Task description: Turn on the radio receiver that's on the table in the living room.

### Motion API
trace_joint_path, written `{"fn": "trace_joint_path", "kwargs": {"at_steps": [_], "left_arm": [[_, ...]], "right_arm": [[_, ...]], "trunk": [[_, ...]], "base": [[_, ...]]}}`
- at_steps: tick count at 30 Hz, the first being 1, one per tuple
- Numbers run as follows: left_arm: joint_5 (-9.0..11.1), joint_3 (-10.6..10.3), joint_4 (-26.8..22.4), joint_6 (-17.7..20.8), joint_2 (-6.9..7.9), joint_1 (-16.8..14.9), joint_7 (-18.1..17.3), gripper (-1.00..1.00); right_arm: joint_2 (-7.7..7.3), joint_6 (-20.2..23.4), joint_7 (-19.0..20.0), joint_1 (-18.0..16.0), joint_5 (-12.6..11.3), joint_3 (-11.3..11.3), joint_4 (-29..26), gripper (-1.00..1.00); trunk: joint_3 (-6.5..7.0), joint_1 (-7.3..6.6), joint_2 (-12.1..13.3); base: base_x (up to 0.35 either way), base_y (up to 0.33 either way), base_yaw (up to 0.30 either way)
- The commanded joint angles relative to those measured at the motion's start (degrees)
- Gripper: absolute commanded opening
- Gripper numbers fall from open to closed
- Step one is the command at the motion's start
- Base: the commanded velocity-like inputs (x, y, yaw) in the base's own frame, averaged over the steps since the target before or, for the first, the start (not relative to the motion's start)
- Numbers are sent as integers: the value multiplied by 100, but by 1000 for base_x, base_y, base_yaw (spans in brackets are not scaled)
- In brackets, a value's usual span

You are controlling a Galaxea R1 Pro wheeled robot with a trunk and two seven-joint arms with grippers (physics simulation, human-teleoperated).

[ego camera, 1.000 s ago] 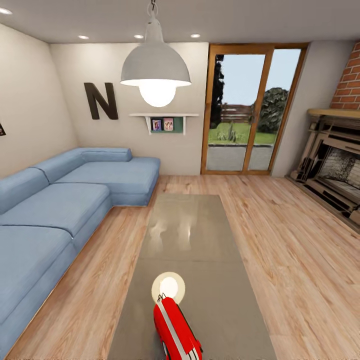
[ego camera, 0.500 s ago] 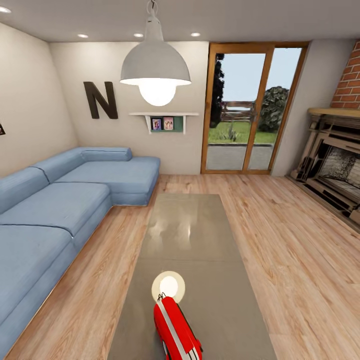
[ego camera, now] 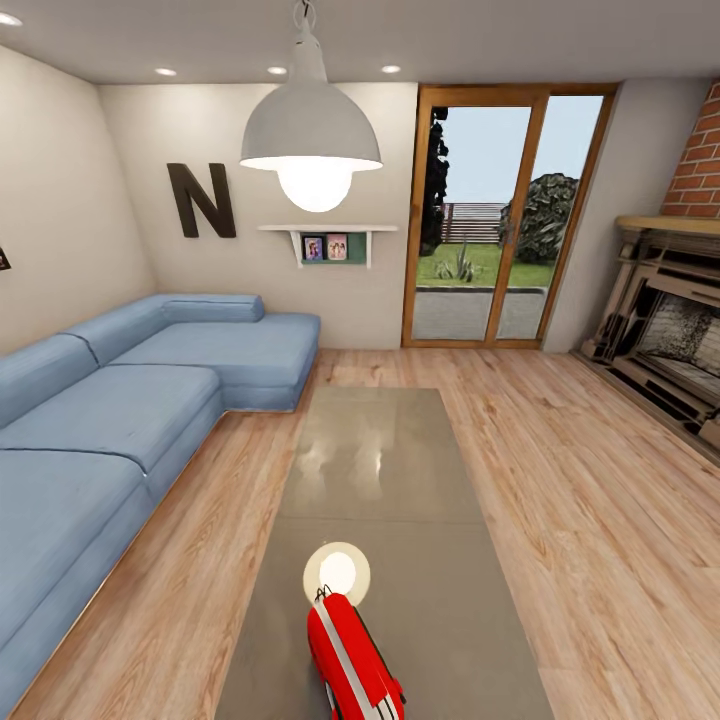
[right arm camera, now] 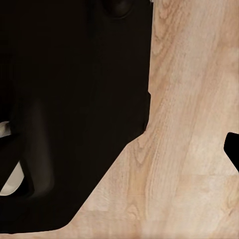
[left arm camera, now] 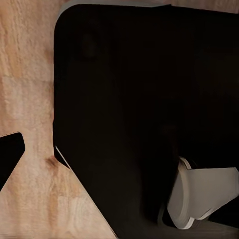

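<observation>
Each wrist view shows a dark robot body over wood floor (right arm camera: 189, 124); whether either arm's fingers are spread, I cannot tell. The radio receiver (ego camera: 352, 655) lies on the near end of the coffee table (ego camera: 375, 450), touching a round white disc (ego camera: 338, 572); the blue sofa (ego camera: 120, 420) stands at left, in the living room.

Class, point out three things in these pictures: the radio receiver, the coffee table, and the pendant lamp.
radio receiver (ego camera: 352, 660), head view, on its red striped case.
coffee table (ego camera: 440, 600), head view, on bare glossy top.
pendant lamp (ego camera: 310, 130), head view, on its grey shade.
</observation>
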Motion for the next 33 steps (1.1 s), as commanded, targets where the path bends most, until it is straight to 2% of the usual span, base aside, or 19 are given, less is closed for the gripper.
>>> {"fn": "trace_joint_path", "kwargs": {"at_steps": [1,13,31,33], "left_arm": [[28,-3,-3,3,0,0,-7,100],[74,-10,0,18,-64,0,1,100],[70,-17,7,9,-62,0,7,100],[75,-17,8,9,-62,0,6,100]], "right_arm": [[0,0,0,0,-2,0,0,100],[-1,0,0,0,-6,-1,-1,100],[1,0,0,0,-6,-3,-1,100],[1,0,0,0,-6,-3,0,100]], "trunk": [[0,0,0],[0,0,0],[-323,395,-722],[-323,395,-722]], "base": [[0,0,0],[0,0,0],[0,0,0],[0,0,0]]}}
